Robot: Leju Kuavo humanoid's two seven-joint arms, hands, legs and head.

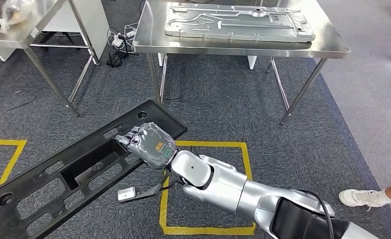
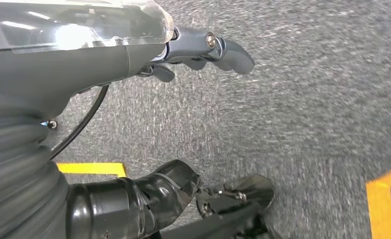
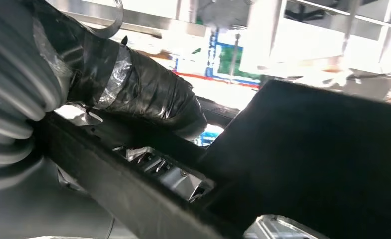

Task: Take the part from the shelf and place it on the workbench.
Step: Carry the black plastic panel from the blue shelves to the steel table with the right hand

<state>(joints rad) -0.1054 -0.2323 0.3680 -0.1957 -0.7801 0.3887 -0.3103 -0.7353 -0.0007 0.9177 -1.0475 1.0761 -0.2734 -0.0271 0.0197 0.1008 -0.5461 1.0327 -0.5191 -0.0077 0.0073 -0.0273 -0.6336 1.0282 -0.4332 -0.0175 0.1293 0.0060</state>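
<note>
In the head view the right hand (image 1: 146,144) grips the long black plastic frame part (image 1: 59,179) with cut-out openings near one end, fingers curled over its edge; the part slants across the grey carpet floor (image 1: 223,104), short of the steel worktop (image 1: 328,47), which carries a flat silver metal panel (image 1: 238,22). Yellow tape lines (image 1: 208,144) lie on the floor under the hand — and a person's white shoe (image 1: 362,197) stands beside them. The right wrist view adds the underside: the taped thumb (image 3: 148,97) lying against the part (image 3: 323,164). The left wrist view shows the left hand (image 2: 173,124) over the floor (image 2: 308,99), fingers apart, holding nothing.
</note>
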